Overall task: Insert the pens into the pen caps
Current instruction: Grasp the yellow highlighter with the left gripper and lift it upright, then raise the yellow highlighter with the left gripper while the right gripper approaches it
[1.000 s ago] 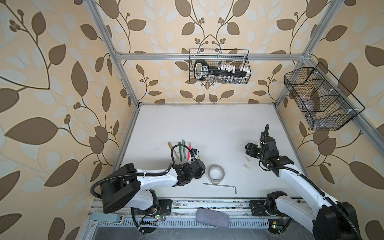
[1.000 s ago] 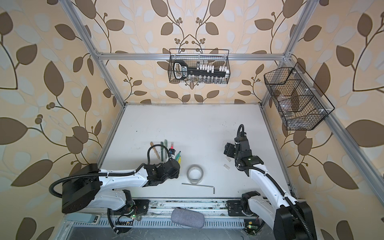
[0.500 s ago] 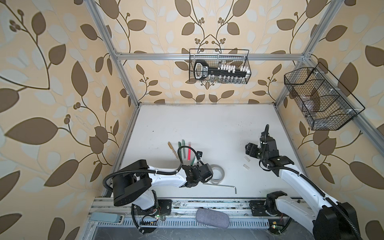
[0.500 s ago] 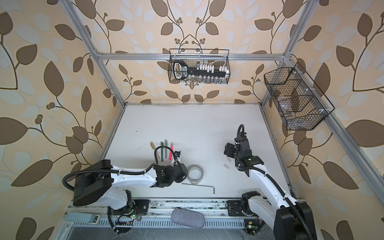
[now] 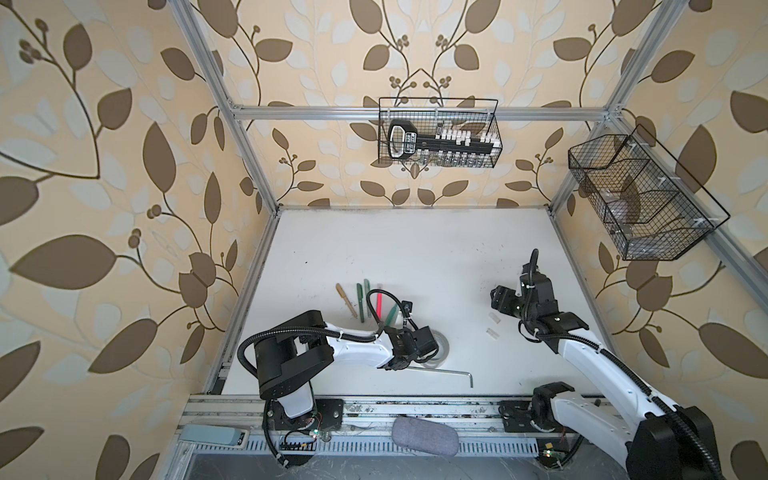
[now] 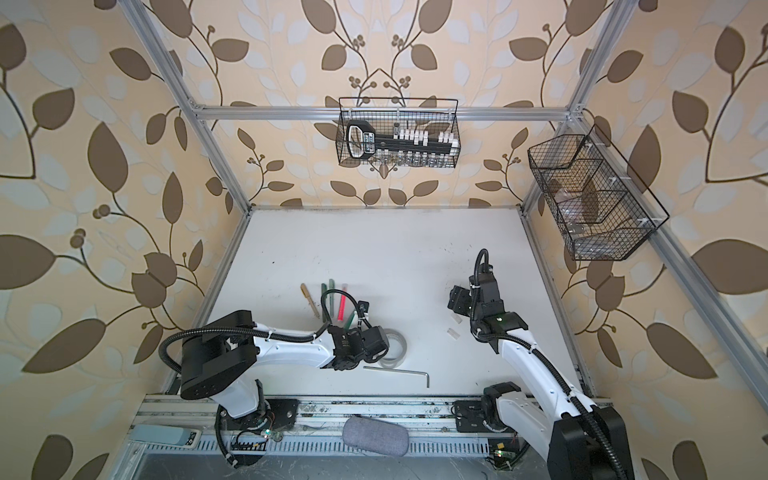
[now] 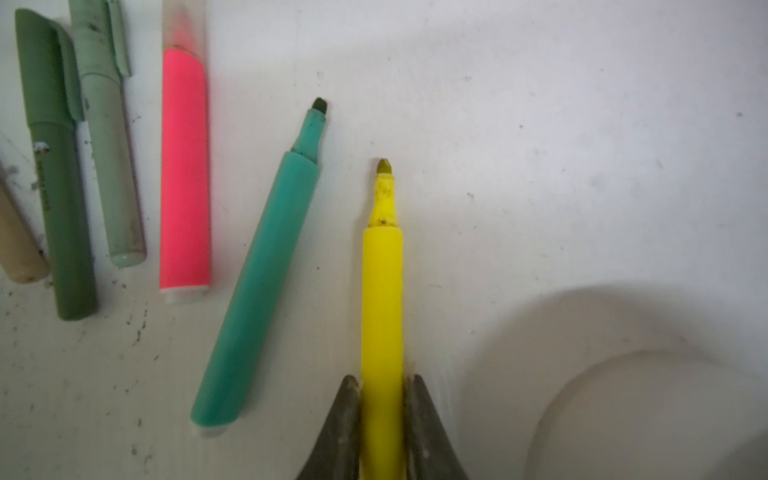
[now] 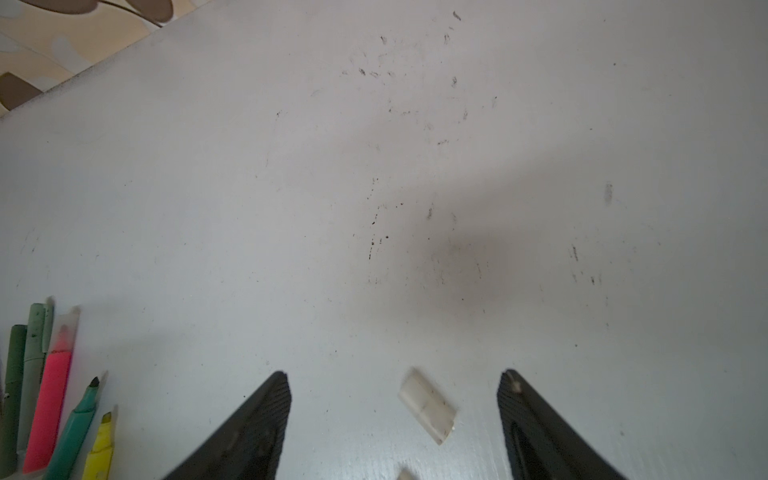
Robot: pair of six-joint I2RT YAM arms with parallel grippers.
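In both top views we find the left end effector (image 5: 401, 362) low on the desk (image 5: 415, 249), at the near end of the fanned pens, close to the tape roll (image 5: 441, 345) and the hex key (image 5: 440, 371). The right end effector (image 5: 500, 303) hovers well apart to the right, over two clear caps (image 5: 494, 319).

The left wrist view settles the grip. The fingers (image 7: 347, 415) are clamped on the tail of the yellow marker (image 7: 381, 299), which lies flat with its tip bare beside the uncapped green marker (image 7: 257, 274). The pink marker (image 7: 185, 174), dark green pen (image 7: 54, 166) and grey-green pen (image 7: 110, 145) already wear caps.

In the right wrist view the jaws stand wide and empty, with one clear cap (image 8: 427, 405) on the desk between them, untouched.

We judge the step in hand to be picking up the yellow marker. Next we would lift it, take that cap with the right arm, and line tip and mouth up carefully, since a tail grip lets the tip wander.
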